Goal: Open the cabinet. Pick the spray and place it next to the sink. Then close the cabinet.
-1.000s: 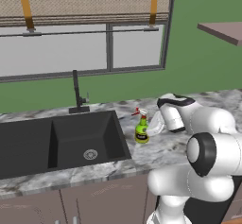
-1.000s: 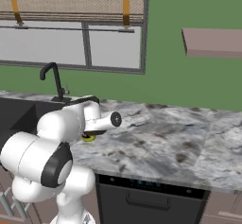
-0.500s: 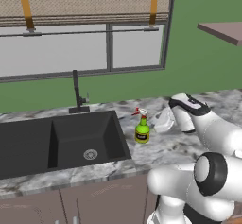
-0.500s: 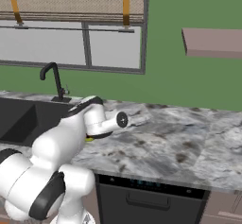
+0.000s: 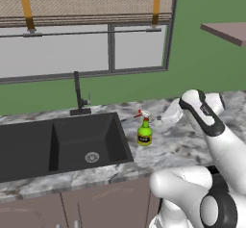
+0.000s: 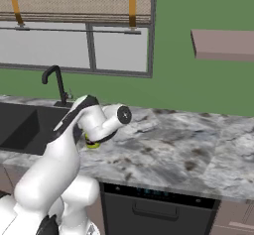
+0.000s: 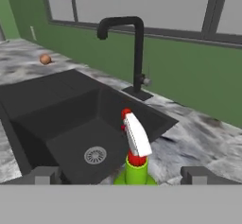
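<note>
Green spray stays put; pincer has drawn back, open.

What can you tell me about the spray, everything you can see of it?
The spray is a small green bottle with a yellow-and-black label, a white trigger head and a red nozzle tip. It looks like plastic. It stands upright on the grey marbled counter, just right of the sink, nozzle toward the basin. The gripper is close beside it, jaws open, apart from it. Only the counter touches it.
</note>
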